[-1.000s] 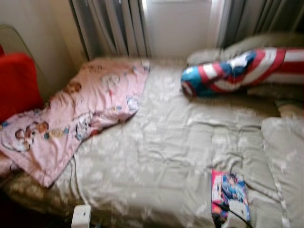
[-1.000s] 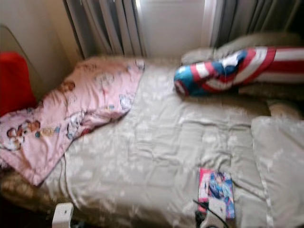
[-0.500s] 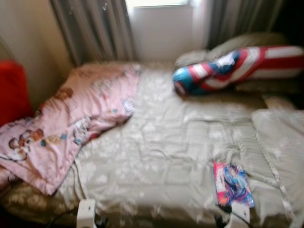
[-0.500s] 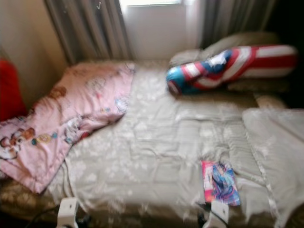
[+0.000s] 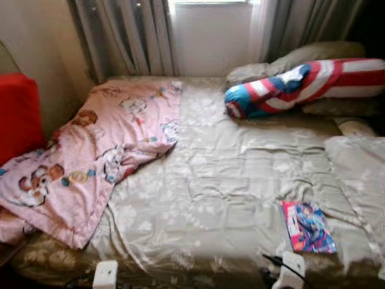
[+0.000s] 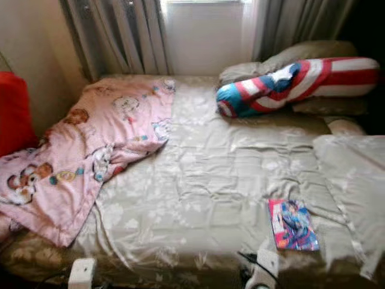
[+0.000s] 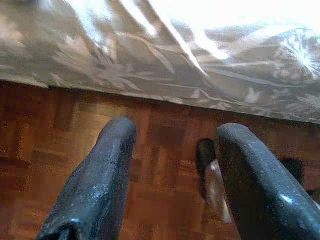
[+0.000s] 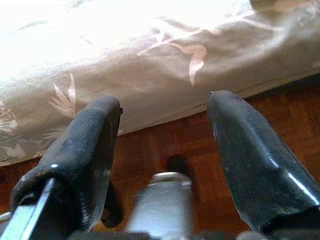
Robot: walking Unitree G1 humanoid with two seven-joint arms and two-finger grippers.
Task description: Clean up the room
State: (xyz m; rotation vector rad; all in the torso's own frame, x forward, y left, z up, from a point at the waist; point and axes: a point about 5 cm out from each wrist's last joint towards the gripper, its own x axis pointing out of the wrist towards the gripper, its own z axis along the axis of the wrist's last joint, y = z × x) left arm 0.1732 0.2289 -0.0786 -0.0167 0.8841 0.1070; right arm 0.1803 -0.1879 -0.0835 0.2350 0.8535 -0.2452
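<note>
A colourful picture book (image 5: pixel 308 226) lies flat on the beige floral bed cover (image 5: pixel 222 180), near the bed's front right corner. A crumpled pink cartoon blanket (image 5: pixel 96 150) is spread over the left side of the bed. My left gripper (image 7: pixel 175 135) hangs low at the bed's front edge, open, with wooden floor between its fingers. My right gripper (image 8: pixel 162 105) is open too, low by the hanging cover, just in front of the book. The white wrists show at the bottom of the left eye view, the left one (image 5: pixel 105 274) and the right one (image 5: pixel 293 268).
A red, white and blue bolster (image 5: pixel 295 87) rests against beige pillows at the back right. Grey curtains (image 5: pixel 126 36) and a bright window stand behind the bed. A red cushioned thing (image 5: pixel 18 111) sits at the far left. Folded beige bedding (image 5: pixel 361 174) lies on the right.
The head views have swung a little and sharpened; the whole picture shifted. The things on the bed have kept their places.
</note>
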